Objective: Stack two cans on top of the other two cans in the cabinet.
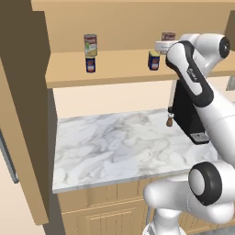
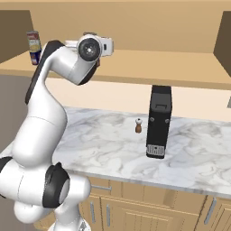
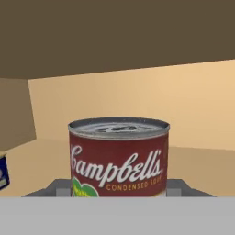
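Soup can (image 3: 118, 158), the second of the tall pair, is pinched between the fingers of the gripper (image 1: 166, 43) and held over the cabinet (image 1: 114, 69) shelf, just above and beside the bare blue can (image 1: 153, 60). Further left, one tall can (image 1: 90, 45) is already stacked on the other blue can (image 1: 90, 64). Next, centring over the bare blue lid and a level lowering are judged necessary.

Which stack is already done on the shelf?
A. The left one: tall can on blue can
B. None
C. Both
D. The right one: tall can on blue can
A: at the left a tall can sits on a blue can; the right blue can has a bare top, and the other tall can is held in the fingers.
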### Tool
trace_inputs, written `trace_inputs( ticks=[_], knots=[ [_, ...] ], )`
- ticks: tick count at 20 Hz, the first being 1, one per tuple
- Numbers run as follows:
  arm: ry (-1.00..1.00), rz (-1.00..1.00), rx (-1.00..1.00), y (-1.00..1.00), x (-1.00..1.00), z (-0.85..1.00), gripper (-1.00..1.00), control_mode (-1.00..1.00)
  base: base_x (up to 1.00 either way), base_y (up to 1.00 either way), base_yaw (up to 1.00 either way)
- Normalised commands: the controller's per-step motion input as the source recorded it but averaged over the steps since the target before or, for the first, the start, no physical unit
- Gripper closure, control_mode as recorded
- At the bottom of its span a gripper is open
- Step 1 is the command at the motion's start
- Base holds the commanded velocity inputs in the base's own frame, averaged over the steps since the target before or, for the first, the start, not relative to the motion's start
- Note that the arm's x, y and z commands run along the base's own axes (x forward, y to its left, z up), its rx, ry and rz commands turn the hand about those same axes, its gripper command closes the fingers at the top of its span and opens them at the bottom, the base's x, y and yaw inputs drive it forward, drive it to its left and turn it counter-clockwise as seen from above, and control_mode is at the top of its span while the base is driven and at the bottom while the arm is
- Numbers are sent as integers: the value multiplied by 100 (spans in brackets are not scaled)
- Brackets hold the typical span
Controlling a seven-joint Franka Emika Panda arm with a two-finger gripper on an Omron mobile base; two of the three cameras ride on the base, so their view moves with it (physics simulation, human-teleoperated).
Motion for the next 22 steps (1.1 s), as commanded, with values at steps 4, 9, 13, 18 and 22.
trace_inputs(
  ticks=[4, 9, 13, 18, 22],
  knots=[
    [-7, 6, 0, 15, 22, 0, 100, -100, 0, 0, 0],
    [-1, 5, -1, 17, 29, 0, 100, -100, 0, 0, 0],
    [0, 5, -1, 22, 25, 0, 100, -100, 0, 0, 0],
    [0, 6, -1, 9, 21, 0, 100, -100, 0, 0, 0],
    [0, 5, 0, 1, 14, 0, 100, -100, 0, 0, 0]
  ],
)
